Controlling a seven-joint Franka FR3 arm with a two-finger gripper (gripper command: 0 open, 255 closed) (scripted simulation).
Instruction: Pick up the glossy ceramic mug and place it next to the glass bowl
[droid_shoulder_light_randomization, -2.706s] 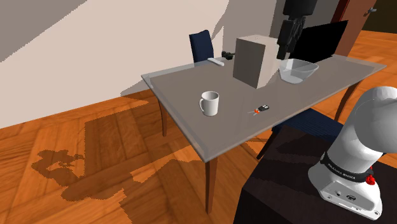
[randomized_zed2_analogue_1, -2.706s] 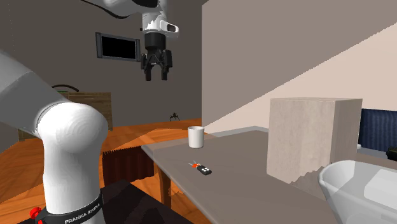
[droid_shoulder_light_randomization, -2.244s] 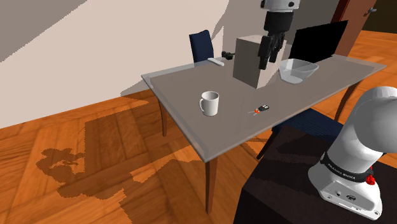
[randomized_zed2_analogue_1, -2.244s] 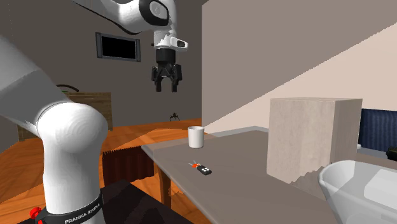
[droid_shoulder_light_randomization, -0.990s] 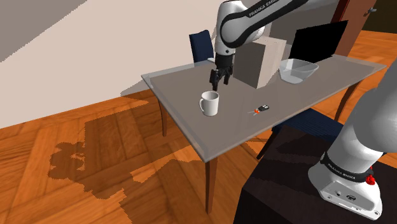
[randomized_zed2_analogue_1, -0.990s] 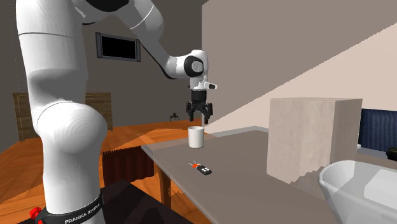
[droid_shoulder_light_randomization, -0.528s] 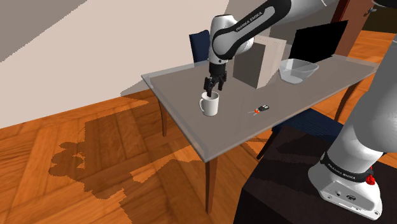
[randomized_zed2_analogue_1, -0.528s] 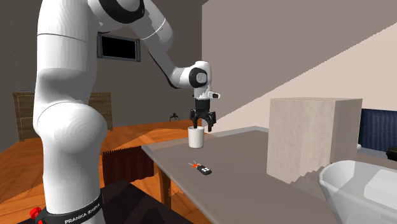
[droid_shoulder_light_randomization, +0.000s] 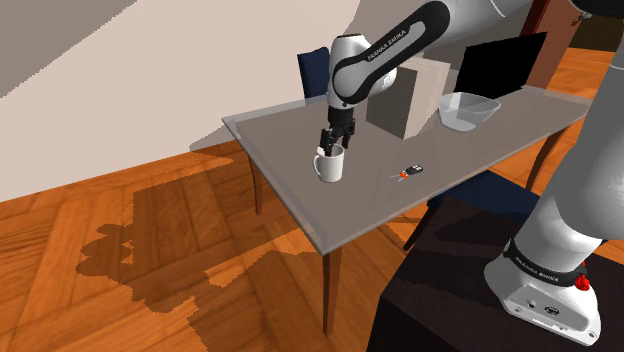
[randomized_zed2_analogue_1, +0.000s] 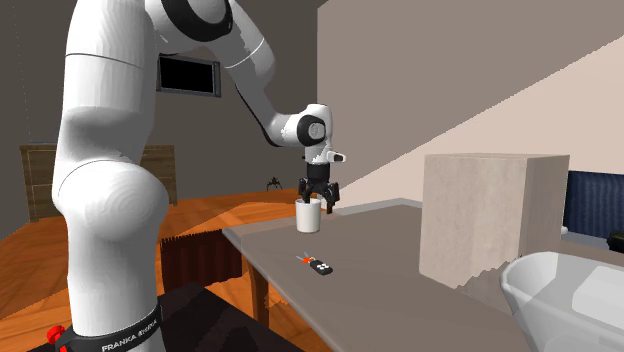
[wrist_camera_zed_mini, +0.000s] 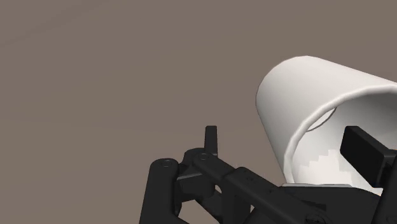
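Even, fairly bright light. A hard shadow slants across the wall (droid_shoulder_light_randomization: 200, 80); between the jaws, jagged shadow inside the mug (wrist_camera_zed_mini: 312, 89).

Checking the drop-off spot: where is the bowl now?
In the shoulder view's upper right, the translucent bowl sits on the grey table, beside the tall box.

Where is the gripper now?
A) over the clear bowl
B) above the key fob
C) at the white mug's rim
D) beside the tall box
C: the gripper is down at the white mug, open, one finger inside its rim and one outside.
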